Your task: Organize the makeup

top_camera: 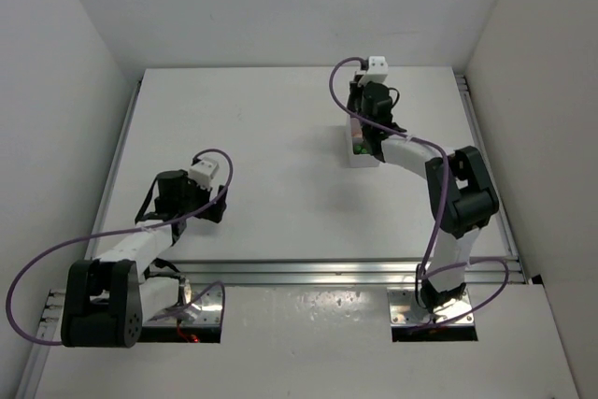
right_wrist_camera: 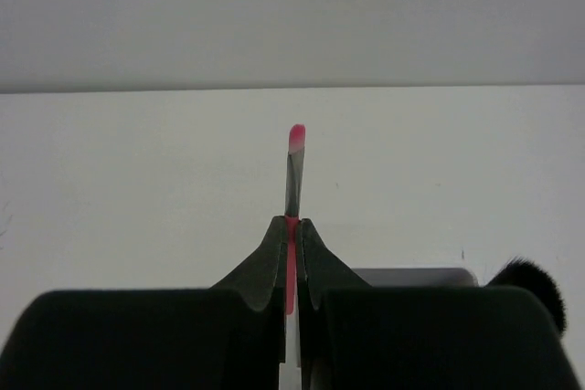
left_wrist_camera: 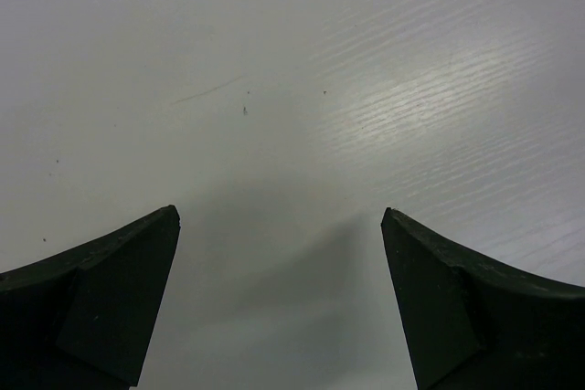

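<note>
Right gripper [right_wrist_camera: 292,224]: you have its jaws clamped tight on a thin pink makeup brush, whose pink tip pokes out past the fingertips. Black brush [right_wrist_camera: 532,280] bristles show low on the right, beside your fingers. From above, that arm reaches over the white box [top_camera: 356,154] at the far side of the table [top_camera: 243,119]. Left gripper [left_wrist_camera: 279,221]: your jaws are spread wide, gripping nothing, low over the tabletop.
</note>
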Motion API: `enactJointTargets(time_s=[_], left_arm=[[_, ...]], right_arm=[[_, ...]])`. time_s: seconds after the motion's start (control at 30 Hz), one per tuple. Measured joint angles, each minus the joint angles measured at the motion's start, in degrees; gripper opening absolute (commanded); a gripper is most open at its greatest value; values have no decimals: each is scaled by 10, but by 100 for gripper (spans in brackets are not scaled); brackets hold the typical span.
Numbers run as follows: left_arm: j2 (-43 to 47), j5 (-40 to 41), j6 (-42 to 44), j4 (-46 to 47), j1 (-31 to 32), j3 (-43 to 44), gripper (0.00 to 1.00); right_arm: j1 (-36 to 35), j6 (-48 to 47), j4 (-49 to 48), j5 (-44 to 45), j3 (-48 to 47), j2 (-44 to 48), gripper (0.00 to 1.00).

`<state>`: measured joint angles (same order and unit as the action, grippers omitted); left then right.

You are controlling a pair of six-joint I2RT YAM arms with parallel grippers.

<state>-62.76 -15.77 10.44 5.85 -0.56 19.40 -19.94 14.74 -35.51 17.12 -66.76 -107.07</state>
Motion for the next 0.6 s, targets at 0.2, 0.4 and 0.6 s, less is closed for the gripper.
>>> enactJointTargets(time_s=[0.2, 0.4, 0.6], left_arm=[[-31, -12, 0, -4, -4, 9, 99], [-47, -16, -1, -3, -4, 15, 99], [-50, -20, 0, -2, -4, 18, 99]], right_arm=[[5, 3, -32, 9, 34, -8, 0], [14, 10, -44, 20, 74, -8, 0], [24, 29, -68, 20, 74, -23, 28]])
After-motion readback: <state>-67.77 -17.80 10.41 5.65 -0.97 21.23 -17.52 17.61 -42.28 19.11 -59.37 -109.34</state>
